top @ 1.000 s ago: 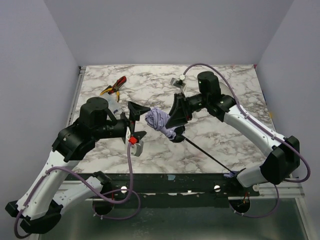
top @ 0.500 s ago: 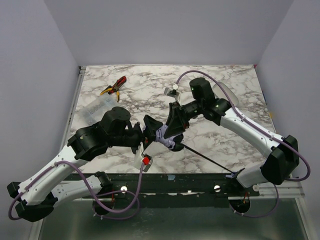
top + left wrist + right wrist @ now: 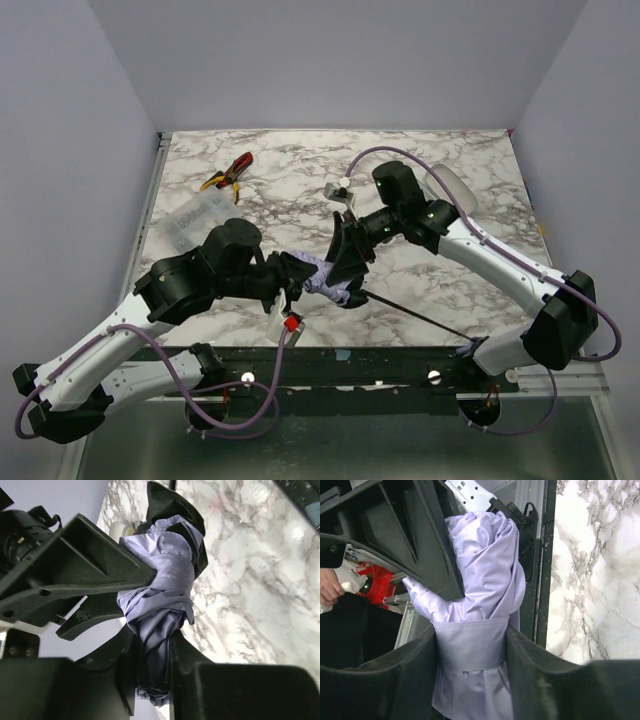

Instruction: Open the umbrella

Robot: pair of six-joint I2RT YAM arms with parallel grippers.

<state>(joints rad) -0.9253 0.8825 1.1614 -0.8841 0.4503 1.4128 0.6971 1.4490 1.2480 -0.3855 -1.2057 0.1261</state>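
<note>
One umbrella (image 3: 326, 281); left claw (image 3: 299, 273) plus right claw (image 3: 346, 262) (two total); one pliers pair (image 3: 228, 172); one clear box (image 3: 195, 218).

This is a robotics lab, set up as a small test cell. Plain pale walls (image 3: 330, 60) close in three sides of a table (image 3: 290, 170) with a marble-pattern top. The left arm (image 3: 120, 330) and the right arm (image 3: 500, 260) are mounted on a black rail (image 3: 340, 365) at the near edge, with purple cables (image 3: 265, 390) looping below. Pliers (image 3: 228, 172) lie at the table's far left.
</note>
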